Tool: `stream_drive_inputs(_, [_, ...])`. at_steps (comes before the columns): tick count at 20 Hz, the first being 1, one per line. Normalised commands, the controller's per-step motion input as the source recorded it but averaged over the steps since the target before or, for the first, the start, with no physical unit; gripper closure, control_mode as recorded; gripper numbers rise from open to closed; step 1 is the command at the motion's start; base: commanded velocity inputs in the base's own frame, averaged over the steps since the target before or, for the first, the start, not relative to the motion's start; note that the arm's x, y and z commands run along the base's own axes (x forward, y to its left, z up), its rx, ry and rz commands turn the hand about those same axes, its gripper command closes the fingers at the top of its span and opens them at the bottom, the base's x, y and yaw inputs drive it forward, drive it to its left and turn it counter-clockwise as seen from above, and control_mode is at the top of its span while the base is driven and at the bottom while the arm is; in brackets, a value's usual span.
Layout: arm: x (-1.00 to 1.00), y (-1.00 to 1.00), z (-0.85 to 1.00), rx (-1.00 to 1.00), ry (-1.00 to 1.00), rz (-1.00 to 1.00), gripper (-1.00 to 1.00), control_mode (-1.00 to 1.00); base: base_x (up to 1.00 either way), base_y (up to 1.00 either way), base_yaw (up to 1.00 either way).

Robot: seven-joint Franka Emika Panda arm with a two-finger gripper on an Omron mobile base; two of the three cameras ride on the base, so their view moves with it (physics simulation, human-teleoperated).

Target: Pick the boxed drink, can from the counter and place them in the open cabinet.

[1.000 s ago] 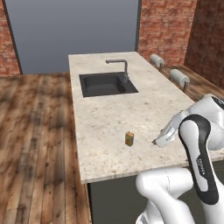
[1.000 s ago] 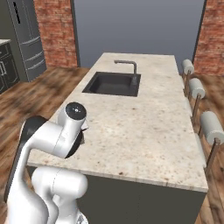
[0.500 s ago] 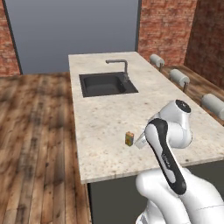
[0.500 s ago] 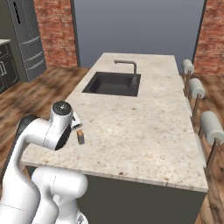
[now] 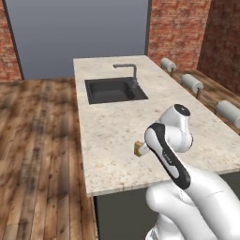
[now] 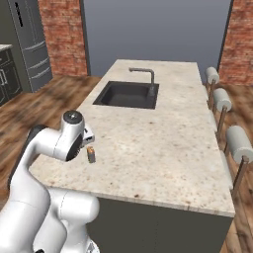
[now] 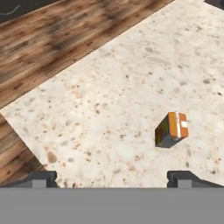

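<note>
Currently the jaws stand at their widest and hold nothing; in the hand view the two dark finger tips rise far apart at the bottom, bare stone between them. Gripper [image 7: 112, 177] hovers above the counter [image 7: 131, 87], not touching anything. Boxed drink [image 7: 171, 130] lies ahead of the jaws and off toward the right-hand finger tip, closer to it than to the left one, so it is not centred in the gap. Carton stands upright on the stone, long axis vertical, orange top face toward the camera, green side in shade. Judgement: the coming move needs a sideways shift to centre the carton, then a descent with the fingers on either side of its narrow body. From the base views the carton [image 5: 139, 148] [image 6: 91, 155] sits near the counter's front edge, toward the front left corner, just beside the hand, well apart from the sink [image 6: 127, 95]. Can: not identified in these views.
</note>
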Motion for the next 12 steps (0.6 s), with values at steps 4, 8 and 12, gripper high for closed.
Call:
stream_drive_inputs(4, [0.35,0.00,-0.02,0.00,0.15,0.00,-1.00,-1.00,0.00,0.00,0.00])
stream_drive_inputs(8, [0.32,0.00,-0.06,0.00,0.09,0.00,-1.00,-1.00,0.00,0.00,0.00])
stream_drive_inputs(12, [0.00,0.00,0.00,0.00,0.00,0.00,-1.00,-1.00,0.00,0.00,0.00])
